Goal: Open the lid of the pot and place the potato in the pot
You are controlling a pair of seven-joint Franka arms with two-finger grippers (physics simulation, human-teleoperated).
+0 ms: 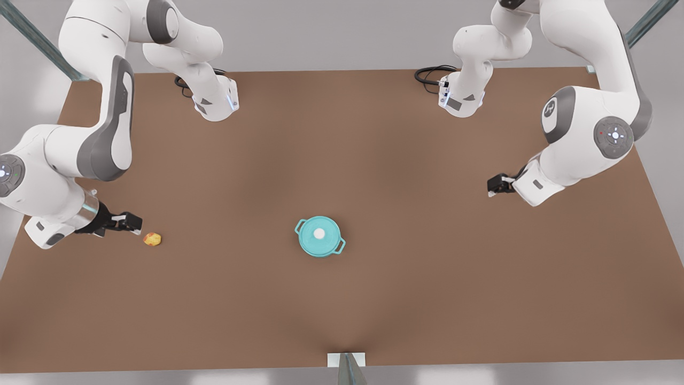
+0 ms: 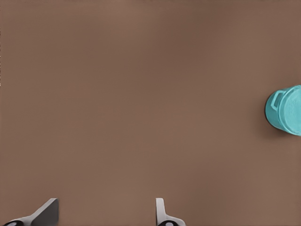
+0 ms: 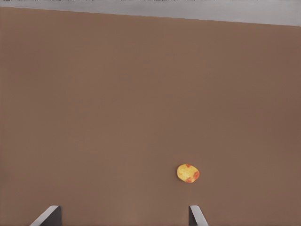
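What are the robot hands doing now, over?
Right gripper open well above potato, empty. Left gripper open, waiting away from pot. Pot lid on. Nothing blocking.

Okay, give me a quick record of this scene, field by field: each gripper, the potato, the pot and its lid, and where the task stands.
right gripper: open, well above the table and the potato, at the front view's left
left gripper: open, at the front view's right, well away from the pot, holding nothing
potato: lying on the table, not gripped
pot: mid-table, upright
pot lid: on the pot, white knob up
task state: lid not yet lifted, potato not yet picked
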